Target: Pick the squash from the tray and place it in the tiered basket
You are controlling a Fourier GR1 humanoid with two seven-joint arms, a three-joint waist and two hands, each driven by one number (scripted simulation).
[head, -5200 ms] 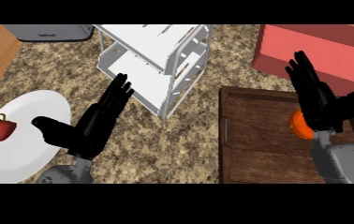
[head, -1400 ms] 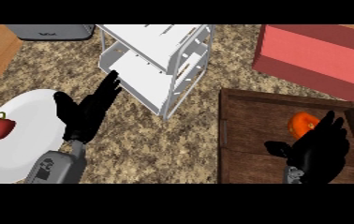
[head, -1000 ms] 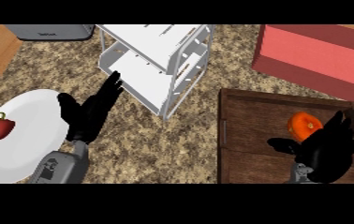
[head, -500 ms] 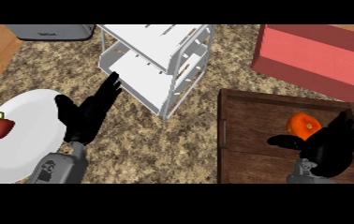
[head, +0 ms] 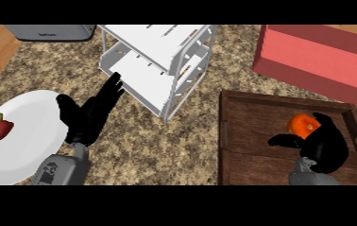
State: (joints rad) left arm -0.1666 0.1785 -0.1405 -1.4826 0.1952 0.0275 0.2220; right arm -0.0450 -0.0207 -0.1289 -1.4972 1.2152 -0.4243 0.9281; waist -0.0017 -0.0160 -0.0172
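An orange squash lies in the dark wooden tray at the right. My right hand covers its near right side, fingers curled over it and thumb reaching left below it; part of the squash is hidden. The white tiered basket stands at the top middle, its shelves bare. My left hand rests open, fingers pointing up toward the basket's lower left corner, just short of it.
A white plate with a red fruit sits at the left edge. A red box stands behind the tray. A grey appliance is at the top left. Speckled counter shows between basket and tray.
My right hand came down from upright and open onto the tray, then moved up over the squash and curled round it. The left hand barely shifted.
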